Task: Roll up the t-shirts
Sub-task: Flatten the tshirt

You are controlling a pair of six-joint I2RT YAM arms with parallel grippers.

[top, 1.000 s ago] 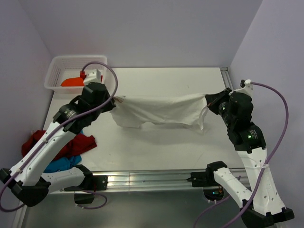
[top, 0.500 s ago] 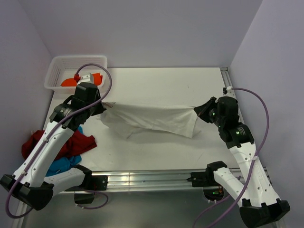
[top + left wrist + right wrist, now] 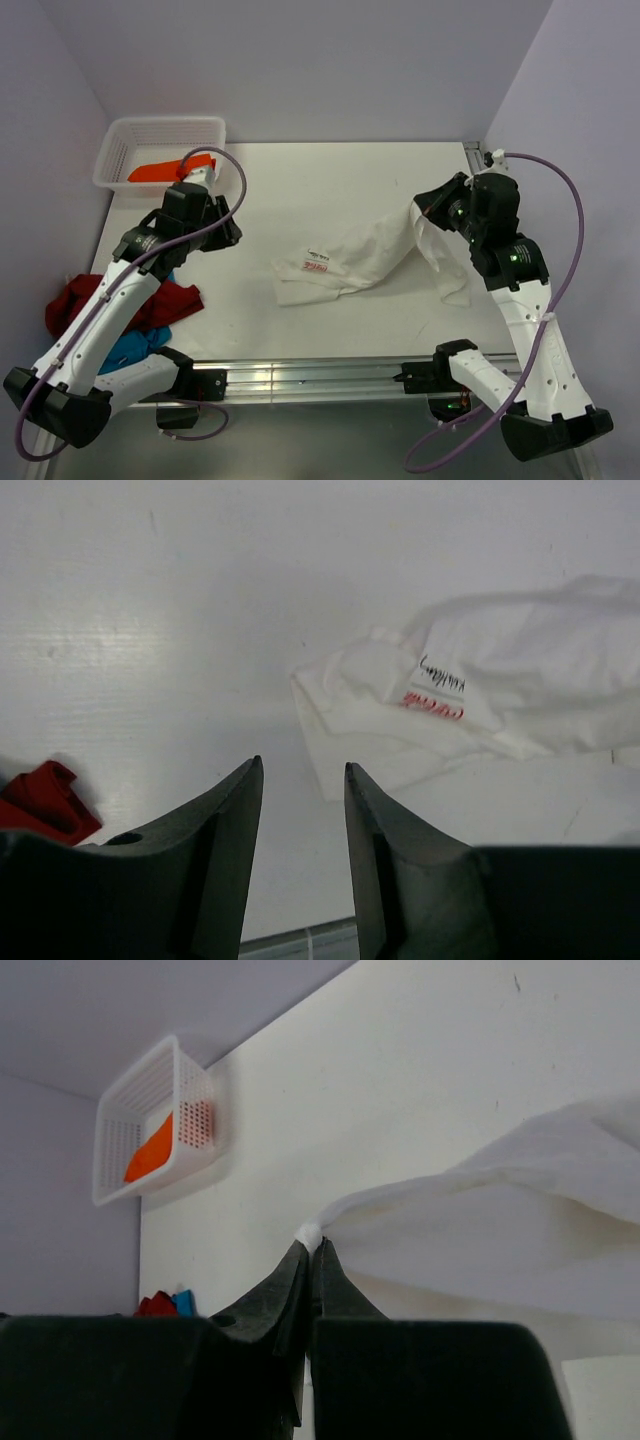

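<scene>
The white t-shirt (image 3: 365, 255) lies crumpled mid-table, its red print (image 3: 318, 263) facing up. My right gripper (image 3: 421, 209) is shut on one corner of it and holds that end lifted, so the cloth drapes down to the table. In the right wrist view the pinched white corner (image 3: 311, 1232) sticks out above the closed gripper (image 3: 313, 1244). My left gripper (image 3: 231, 234) is open and empty, left of the shirt. Its wrist view shows the gripper (image 3: 303, 770) apart over bare table, with the white t-shirt (image 3: 500, 670) ahead to the right.
A white perforated basket (image 3: 112, 150) at the back left holds an orange t-shirt (image 3: 158, 171). A dark red t-shirt (image 3: 75, 300) and a blue one (image 3: 130, 345) are heaped at the table's left edge under my left arm. A metal rail (image 3: 320, 375) runs along the near edge.
My left gripper opened and let go of the white t-shirt, whose left end fell to the table. My right gripper kept its corner and moved back, away from the rail.
</scene>
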